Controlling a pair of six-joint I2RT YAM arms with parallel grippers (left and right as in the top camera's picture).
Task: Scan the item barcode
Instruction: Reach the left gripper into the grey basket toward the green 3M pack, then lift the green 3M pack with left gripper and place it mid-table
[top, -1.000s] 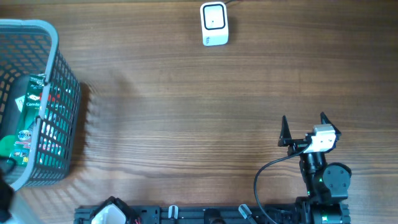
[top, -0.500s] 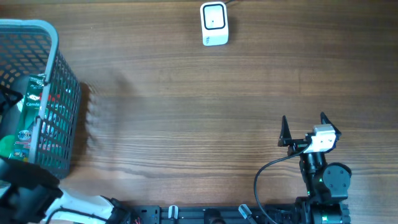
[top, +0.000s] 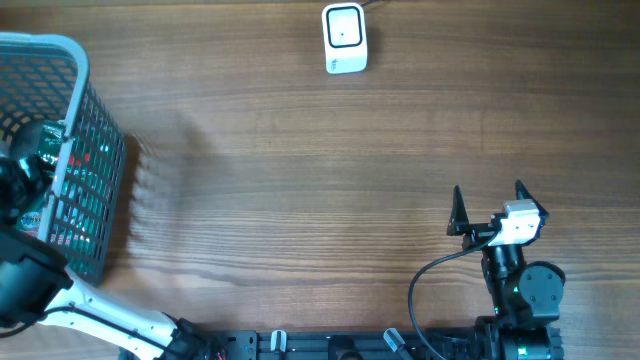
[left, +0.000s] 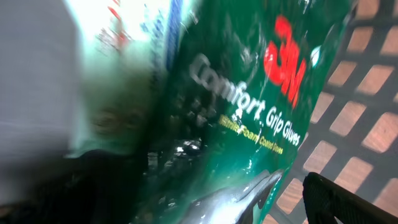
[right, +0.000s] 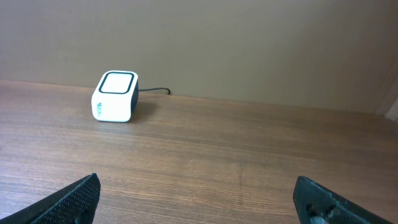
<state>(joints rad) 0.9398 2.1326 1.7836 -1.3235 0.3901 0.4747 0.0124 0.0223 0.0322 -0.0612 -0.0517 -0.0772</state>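
Glove packet (left: 249, 118) lies inside the basket (top: 78, 70) at the left edge of the table (top: 300, 180); nothing scanned yet, I judge. Left gripper (top: 14, 182) hangs just over it, jaws wide, no grip that I can see. Left to do: grasp, lift clear of the basket rim, carry to the scanner (top: 344, 38), well apart at the far edge. Bare wood between. Right gripper (top: 488, 197) wide, empty, at the near side

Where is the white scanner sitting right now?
In the overhead view, the white scanner sits at the far edge of the table, ahead and left of the right end effector.
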